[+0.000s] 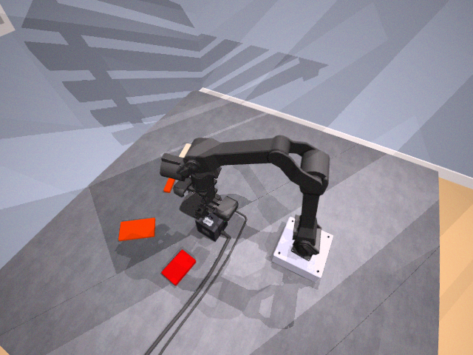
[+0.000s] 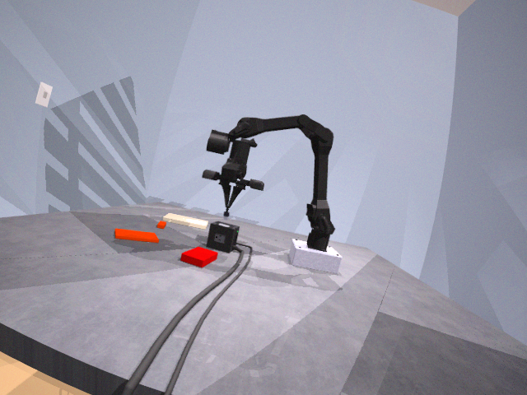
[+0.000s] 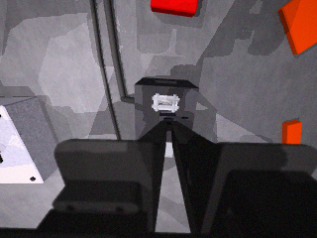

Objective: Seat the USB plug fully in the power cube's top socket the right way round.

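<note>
The black power cube (image 1: 208, 230) (image 2: 221, 236) (image 3: 187, 105) stands upright, with a white marking on its top. My gripper (image 1: 199, 211) (image 2: 226, 211) (image 3: 168, 125) points down, its fingers shut on the USB plug. The plug (image 2: 226, 214) is a small dark block at the fingertips, a little above the cube's top in the exterior view, so it is out of the socket. In the wrist view small dark slots show on the cube just beyond the fingertips. Which way round the plug faces is too small to tell.
Two grey cables (image 1: 213, 263) (image 2: 187, 301) (image 3: 114, 50) run from beside the cube. A red block (image 1: 178, 267) (image 2: 198, 257) (image 3: 174, 7), an orange block (image 1: 137, 229) (image 2: 136, 235), a small orange block (image 2: 161, 224) (image 3: 291, 133) and a cream bar (image 2: 185, 220) lie around it.
</note>
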`<state>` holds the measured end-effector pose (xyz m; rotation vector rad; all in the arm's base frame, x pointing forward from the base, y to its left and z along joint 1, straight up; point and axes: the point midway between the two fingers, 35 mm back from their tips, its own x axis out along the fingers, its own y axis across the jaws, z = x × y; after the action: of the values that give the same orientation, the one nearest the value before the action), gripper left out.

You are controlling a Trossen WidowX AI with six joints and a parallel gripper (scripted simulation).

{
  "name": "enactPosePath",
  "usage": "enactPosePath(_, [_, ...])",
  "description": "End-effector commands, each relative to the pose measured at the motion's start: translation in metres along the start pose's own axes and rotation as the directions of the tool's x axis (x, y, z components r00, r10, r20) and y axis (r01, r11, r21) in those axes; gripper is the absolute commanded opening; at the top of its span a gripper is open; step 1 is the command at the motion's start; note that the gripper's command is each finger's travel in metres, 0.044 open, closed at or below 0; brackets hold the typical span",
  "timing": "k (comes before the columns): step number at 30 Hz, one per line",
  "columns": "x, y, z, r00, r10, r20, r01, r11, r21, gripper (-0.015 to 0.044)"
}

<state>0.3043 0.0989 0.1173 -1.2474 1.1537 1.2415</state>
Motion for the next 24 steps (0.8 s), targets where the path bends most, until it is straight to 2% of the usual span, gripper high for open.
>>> enactPosePath(1, [0.0010, 0.0004, 0.0007, 1.000, 0.001, 0.006, -0.001, 1.000, 0.005, 0.0000])
enactPosePath(24, [0.0037, 0.0005, 0.0017, 1.000, 0.000, 0.016, -0.001, 1.000, 0.014, 0.0000])
